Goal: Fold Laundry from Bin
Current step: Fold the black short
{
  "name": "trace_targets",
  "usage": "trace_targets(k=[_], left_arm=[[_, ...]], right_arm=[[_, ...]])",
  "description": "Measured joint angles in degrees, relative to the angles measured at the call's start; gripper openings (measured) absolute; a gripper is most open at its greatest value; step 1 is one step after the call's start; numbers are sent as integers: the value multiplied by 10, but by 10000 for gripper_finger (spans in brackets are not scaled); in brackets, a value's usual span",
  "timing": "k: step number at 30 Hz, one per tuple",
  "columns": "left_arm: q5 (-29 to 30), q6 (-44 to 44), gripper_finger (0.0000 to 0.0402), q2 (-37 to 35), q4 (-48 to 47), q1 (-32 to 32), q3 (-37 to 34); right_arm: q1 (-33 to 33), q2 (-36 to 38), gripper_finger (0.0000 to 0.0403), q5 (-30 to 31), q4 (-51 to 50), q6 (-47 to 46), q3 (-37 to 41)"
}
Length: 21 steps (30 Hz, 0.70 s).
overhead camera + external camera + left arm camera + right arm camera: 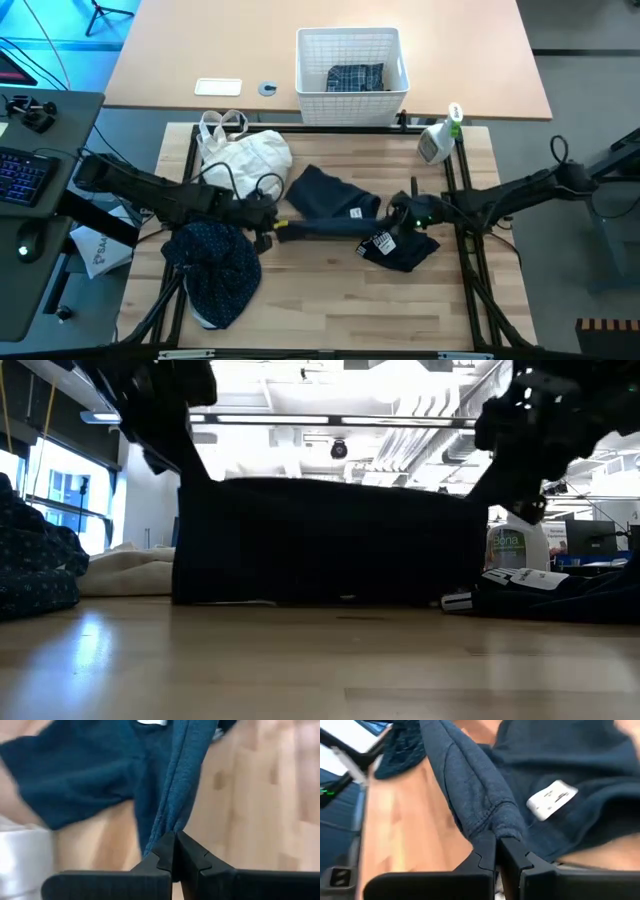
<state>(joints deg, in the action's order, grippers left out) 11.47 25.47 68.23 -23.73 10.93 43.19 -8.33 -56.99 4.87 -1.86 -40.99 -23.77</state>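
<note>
High view: the plain dark navy garment [330,205] lies mid-desk, its near edge pulled into a taut band running left to right between the two claws. The left claw [272,228] pinches the band's left end; the right claw [396,222] pinches its right end. The navy dotted shirt [213,262] is heaped at the near left, just beside the left arm. A cream cloth bag [243,150] sits at the far left, touching the dark garment's left side. The white lattice bin [351,62] stands beyond the wooden desk [330,295], holding the plaid shirt [355,77]. A spray bottle [438,138] stands at the far right.

Low view: the dark garment [325,540] hangs as a wide curtain, long axis level, blocking the middle of the room behind.

Left wrist view: the fingers [159,857] are pressed together on a fold of dark cloth.

Right wrist view: the fingers [515,857] clamp a bunched hem; a white label [552,798] shows nearby.
</note>
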Motion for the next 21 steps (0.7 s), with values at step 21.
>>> trace_targets(k=[21], left_arm=[[-158,-30,38,23,-53,54,51]], right_arm=[[-49,-41,58,-104,-52,60,-54]])
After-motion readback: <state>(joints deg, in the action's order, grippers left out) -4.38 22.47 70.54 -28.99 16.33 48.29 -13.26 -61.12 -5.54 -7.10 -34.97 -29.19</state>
